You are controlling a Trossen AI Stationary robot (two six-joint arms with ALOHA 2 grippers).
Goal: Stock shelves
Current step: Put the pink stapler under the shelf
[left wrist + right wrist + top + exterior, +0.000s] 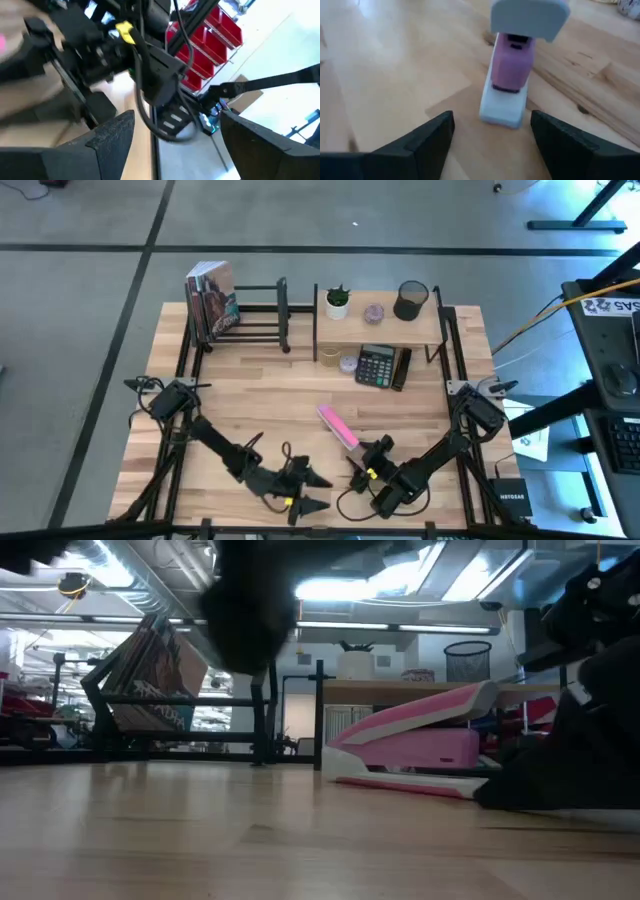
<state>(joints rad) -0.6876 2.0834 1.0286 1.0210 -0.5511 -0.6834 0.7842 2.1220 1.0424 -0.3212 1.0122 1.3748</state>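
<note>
**Desk:** Where are the shelves from your seat?

**Me:** Both sit along the far edge of the table [240,380]. I see the wooden two-level shelf [380,330] right of centre, with a small potted plant [338,301], a little round object [374,312] and a black mesh cup [410,299] on its top board. A calculator [376,366] lies at its lower level. The black bar rack [250,315] stands just to its left, with books [212,300] leaning at the rack's left end.

**Desk:** And the pink thing?

**Me:** A pink and white stapler [338,426] lies on the tabletop, in front of the wooden shelf and apart from it. My right gripper [492,132] is low to the table just short of the stapler's near end, fingers spread wide, not touching it.

**Desk:** Left arm?

**Me:** The left gripper [305,490] is near the front edge, beside the right arm, fingers spread apart and holding nothing.
</note>
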